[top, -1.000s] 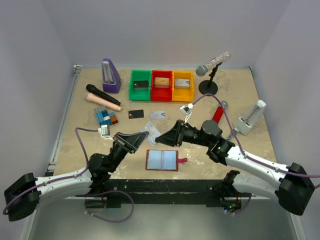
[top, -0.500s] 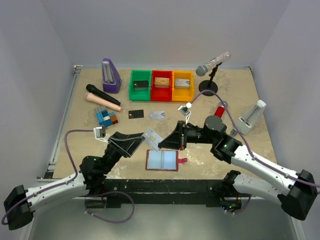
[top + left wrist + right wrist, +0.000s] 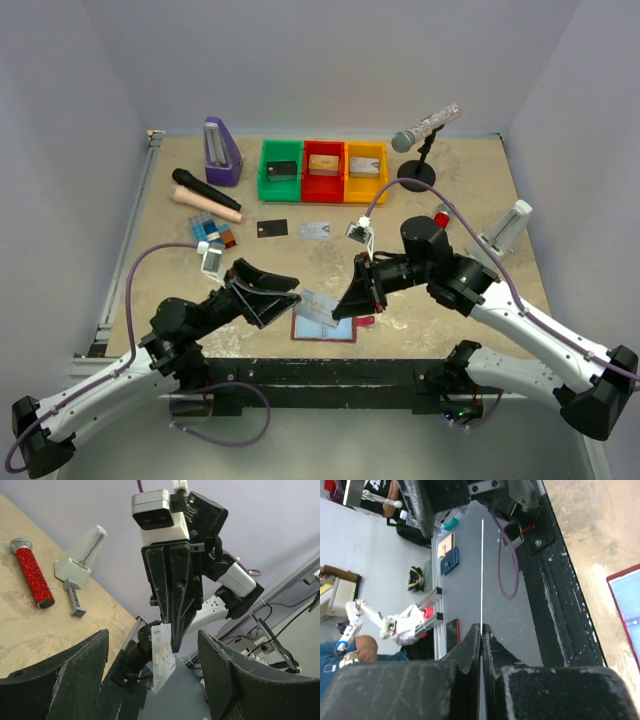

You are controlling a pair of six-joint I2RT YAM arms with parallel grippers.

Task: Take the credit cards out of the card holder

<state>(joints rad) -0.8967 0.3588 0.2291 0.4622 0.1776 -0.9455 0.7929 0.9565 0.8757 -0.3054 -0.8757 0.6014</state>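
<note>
My right gripper is shut on a silvery-grey credit card and holds it in the air high above the card holder. The holder is dark red, lies open near the table's front edge, and is partly covered by that card. The right wrist view shows the card edge-on as a thin white line, pinched between my right gripper's tips, with the holder's pale pocket at the right. My left gripper stands open just left of the card, apart from it. A black card and a silvery card lie on the table farther back.
Green, red and yellow bins with cards stand at the back. A purple metronome, black microphone and coloured blocks lie left. A microphone stand, red microphone and white metronome are right.
My left gripper opened and let go of the card; my right gripper shut on it and carried it toward the near edge, over the holder. The left arm drew back.
</note>
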